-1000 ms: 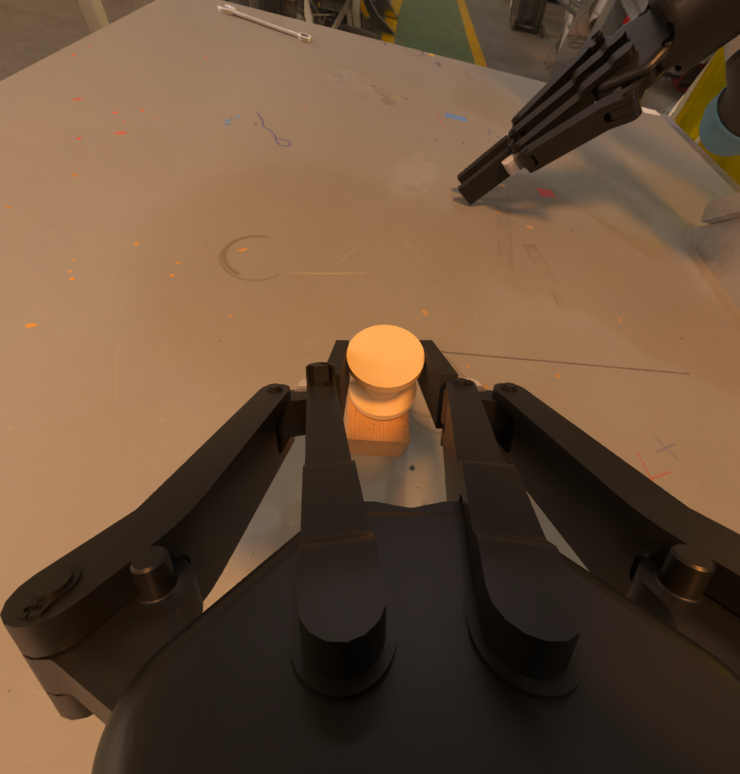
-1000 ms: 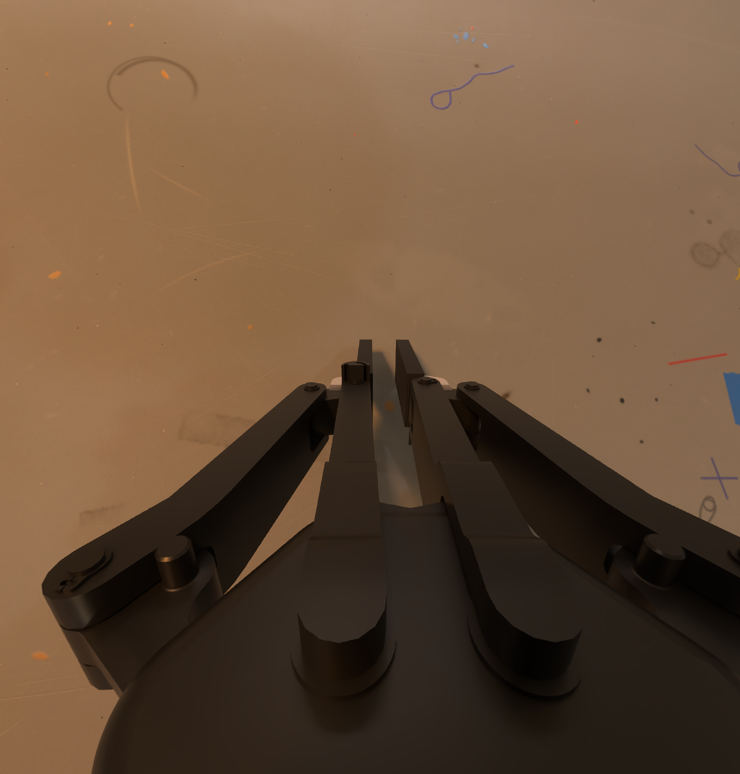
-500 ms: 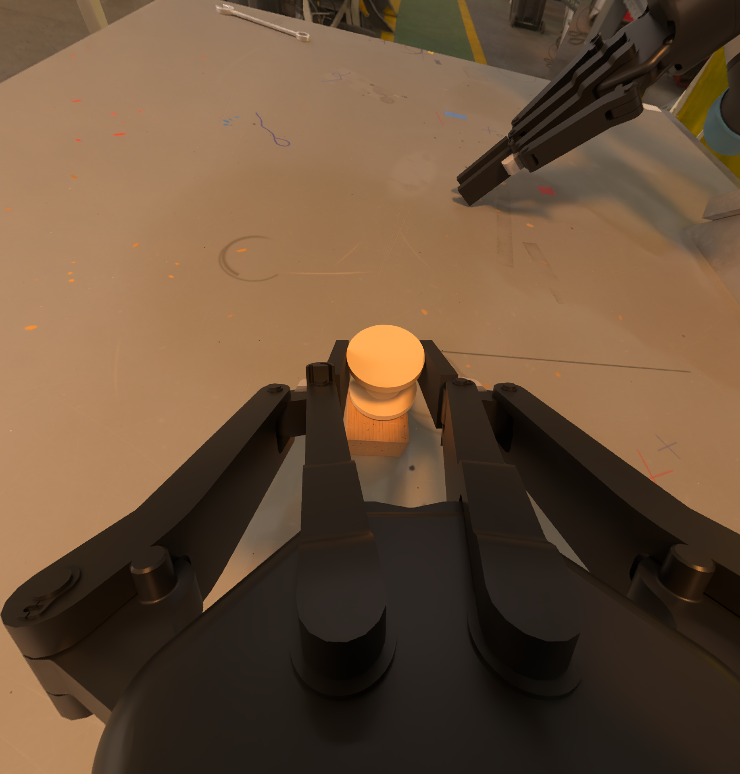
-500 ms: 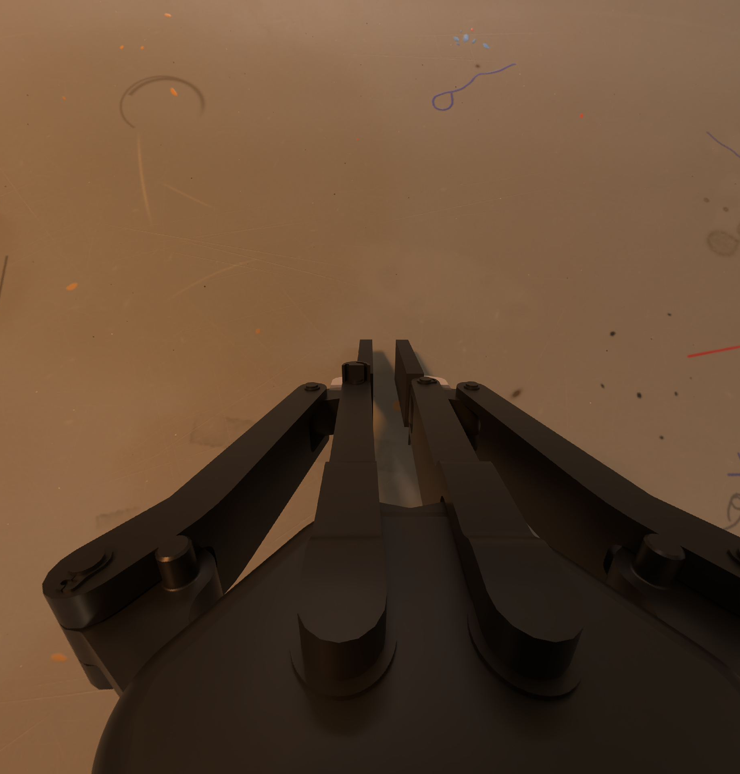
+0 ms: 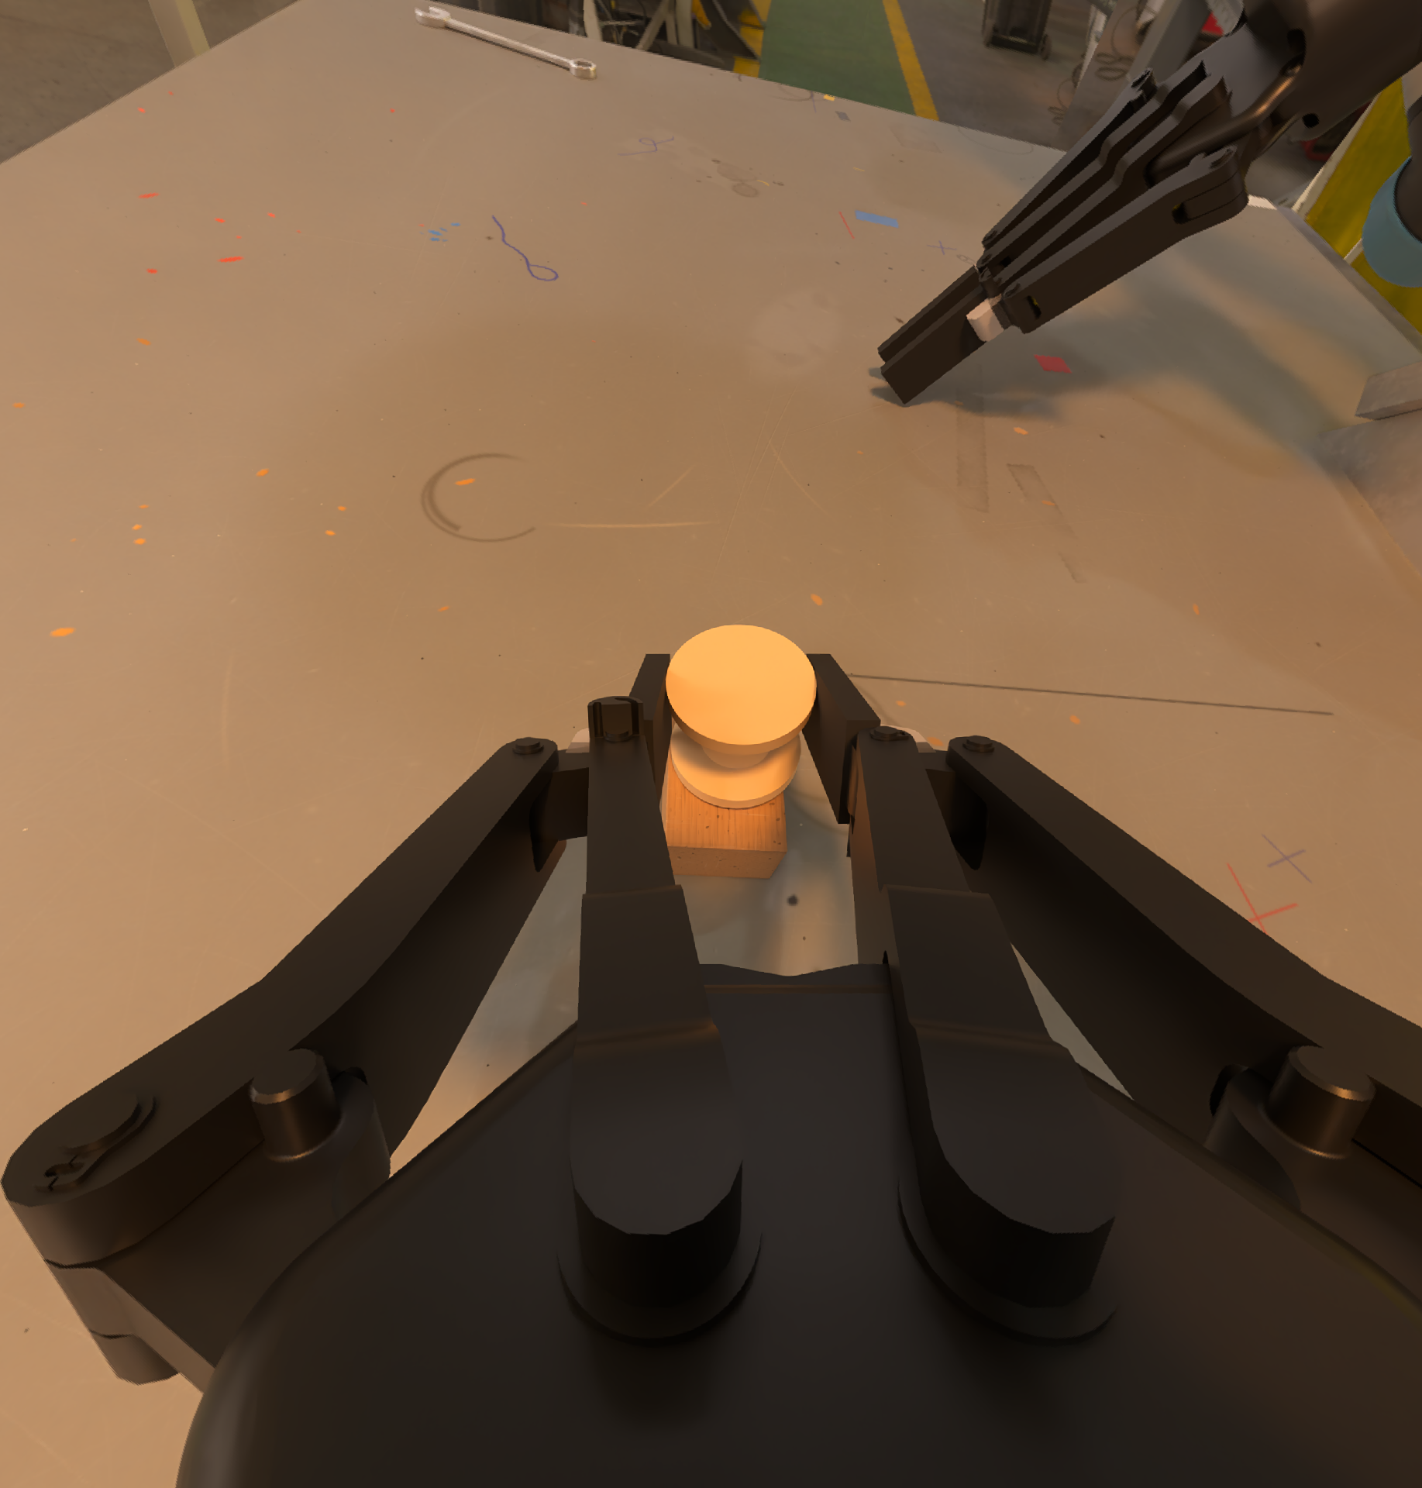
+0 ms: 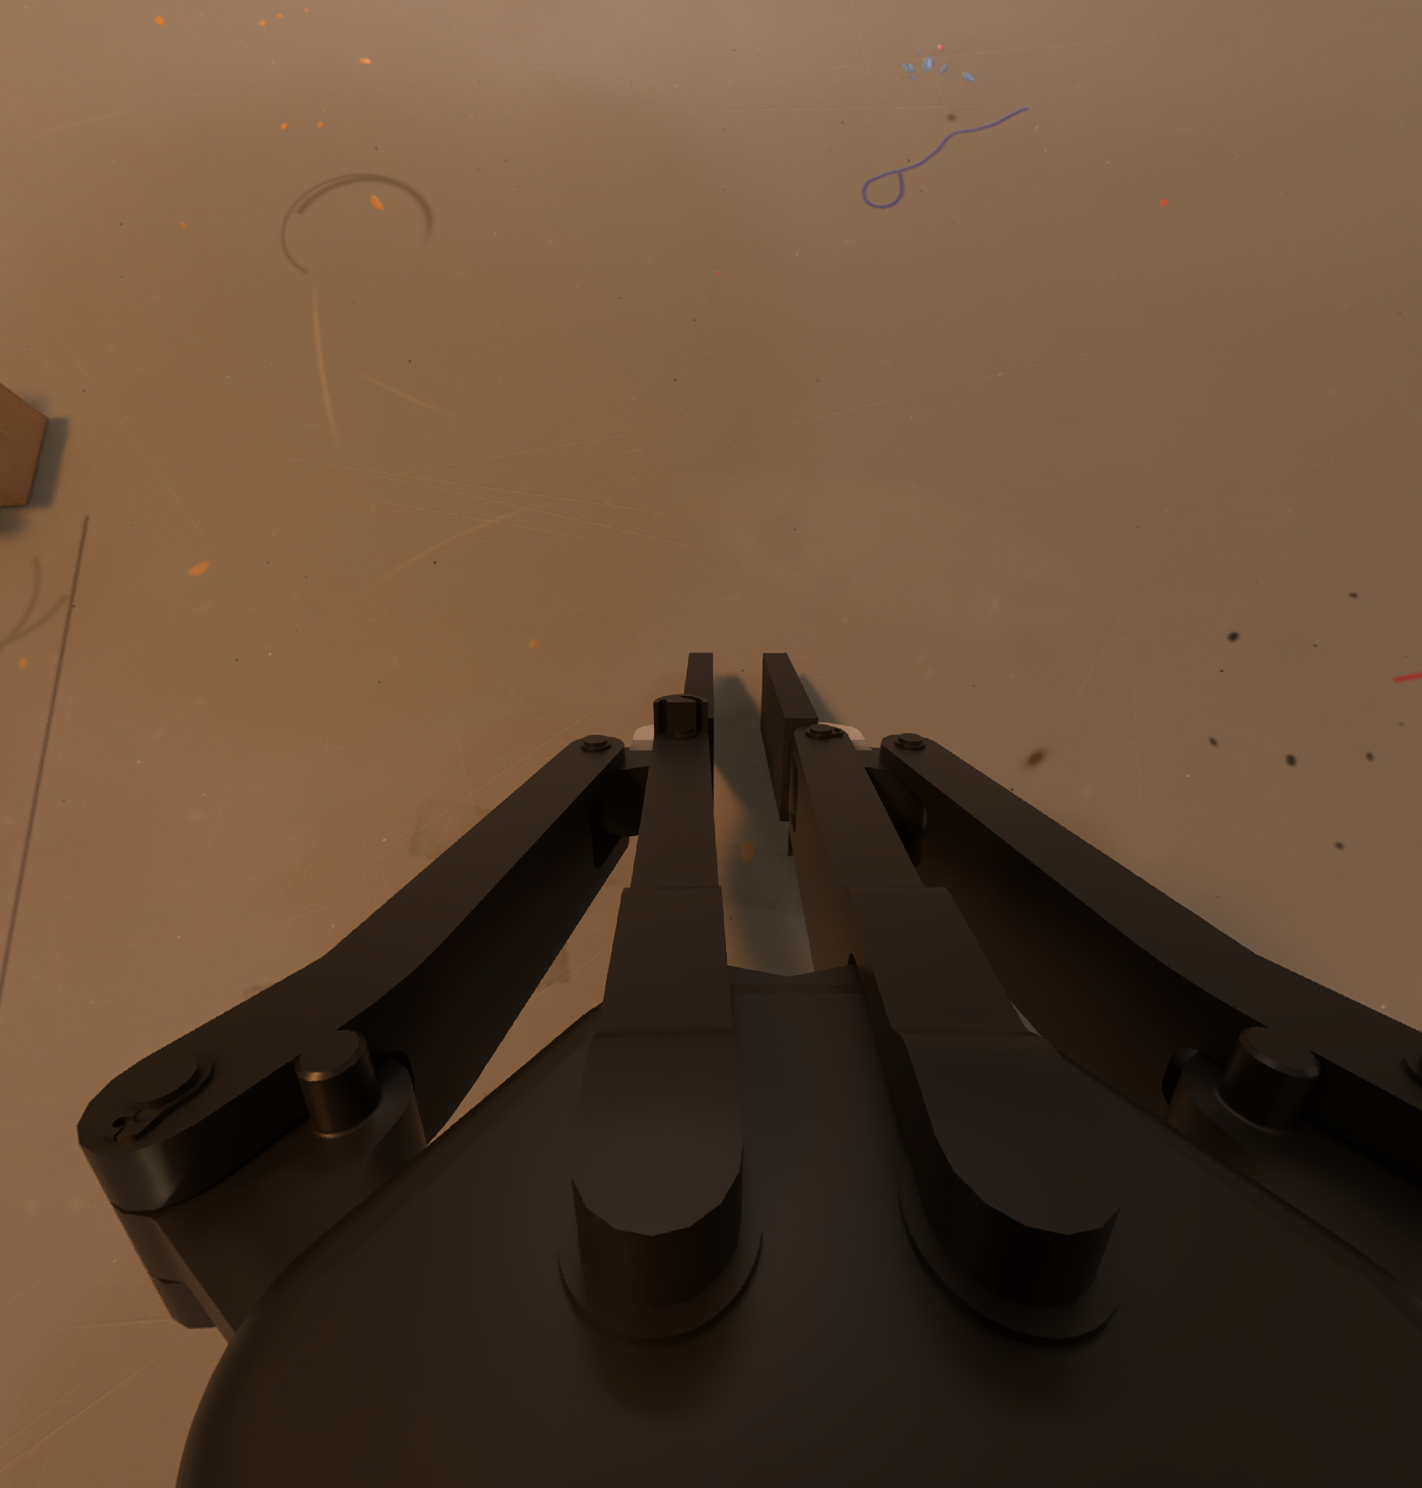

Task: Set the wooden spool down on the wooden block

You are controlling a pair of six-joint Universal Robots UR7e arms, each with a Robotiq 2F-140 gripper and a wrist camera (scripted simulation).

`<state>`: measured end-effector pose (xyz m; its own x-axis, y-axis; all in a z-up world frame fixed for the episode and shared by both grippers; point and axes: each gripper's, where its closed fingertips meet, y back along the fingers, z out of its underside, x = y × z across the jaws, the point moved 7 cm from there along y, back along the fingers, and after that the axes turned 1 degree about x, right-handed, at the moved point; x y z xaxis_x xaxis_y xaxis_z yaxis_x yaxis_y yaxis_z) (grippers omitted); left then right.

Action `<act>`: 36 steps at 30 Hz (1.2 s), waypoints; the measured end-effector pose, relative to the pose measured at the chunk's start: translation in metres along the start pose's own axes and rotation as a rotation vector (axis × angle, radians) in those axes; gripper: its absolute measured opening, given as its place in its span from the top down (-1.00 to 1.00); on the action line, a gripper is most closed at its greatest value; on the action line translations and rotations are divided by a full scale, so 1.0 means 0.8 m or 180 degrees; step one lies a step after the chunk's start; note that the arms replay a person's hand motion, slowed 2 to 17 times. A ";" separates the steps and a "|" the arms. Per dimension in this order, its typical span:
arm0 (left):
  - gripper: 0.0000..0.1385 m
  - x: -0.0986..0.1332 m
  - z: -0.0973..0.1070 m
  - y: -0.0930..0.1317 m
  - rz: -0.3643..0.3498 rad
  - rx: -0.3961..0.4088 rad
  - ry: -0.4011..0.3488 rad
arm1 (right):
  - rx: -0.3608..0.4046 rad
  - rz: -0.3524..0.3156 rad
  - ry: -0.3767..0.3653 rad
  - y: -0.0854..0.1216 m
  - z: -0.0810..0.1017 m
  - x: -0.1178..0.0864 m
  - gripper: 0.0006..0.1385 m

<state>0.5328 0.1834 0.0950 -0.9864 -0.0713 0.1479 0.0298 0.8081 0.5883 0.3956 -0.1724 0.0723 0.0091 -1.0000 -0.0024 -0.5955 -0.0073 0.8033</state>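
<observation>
Wooden spool [image 5: 739,684] upright on wooden block [image 5: 723,837]; left gripper [image 5: 739,700] fingers flanking it, contact unclear. Right gripper [image 6: 737,676] nearly closed, empty.

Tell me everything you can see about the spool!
The spool is pale wood, glowing orange under the light. It has a round flat top disc, a narrow neck, and a second disc below. It stands upright on the block, its lower disc resting on the block's top. The left pincer has a finger on each side of the top disc, very close, though actual contact is hard to tell. The block sits on the table.
</observation>
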 end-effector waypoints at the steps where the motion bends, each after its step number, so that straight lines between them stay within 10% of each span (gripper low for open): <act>1: 0.36 0.000 0.000 0.000 -0.0001 0.0000 0.0000 | 0.0002 -0.0008 -0.0001 0.000 0.000 -0.001 0.77; 36: 0.36 0.000 0.000 0.000 -0.0002 0.0016 0.0002 | 0.0009 -0.0072 0.0105 -0.007 -0.008 -0.033 0.68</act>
<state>0.5329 0.1834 0.0948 -0.9863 -0.0722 0.1480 0.0283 0.8111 0.5843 0.4040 -0.1459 0.0718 0.0490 -0.9988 -0.0010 -0.5972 -0.0301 0.8015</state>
